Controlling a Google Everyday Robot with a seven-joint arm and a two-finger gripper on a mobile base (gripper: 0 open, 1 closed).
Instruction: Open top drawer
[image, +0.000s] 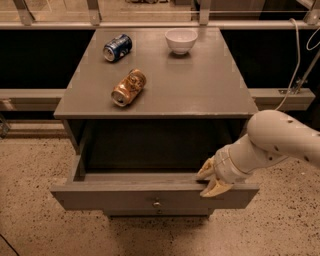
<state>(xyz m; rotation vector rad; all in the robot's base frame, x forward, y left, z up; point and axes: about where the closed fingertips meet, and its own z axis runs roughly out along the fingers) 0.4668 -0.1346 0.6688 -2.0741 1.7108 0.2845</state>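
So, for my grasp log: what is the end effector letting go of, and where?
The end effector is letting go of the wide grey wooden top drawer at its front panel's top edge, right of centre.

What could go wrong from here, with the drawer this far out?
1. The drawer is far out; further pulling might drag it off its supports.
2. The tool sits at the front's top edge, right of the knob; an off-centre pull could skew or jam the drawer.
3. The blue can and gold can lie on their sides on the tabletop; a jolt could roll them.

Grey top drawer (125, 198), cream pincer (208, 180) on it
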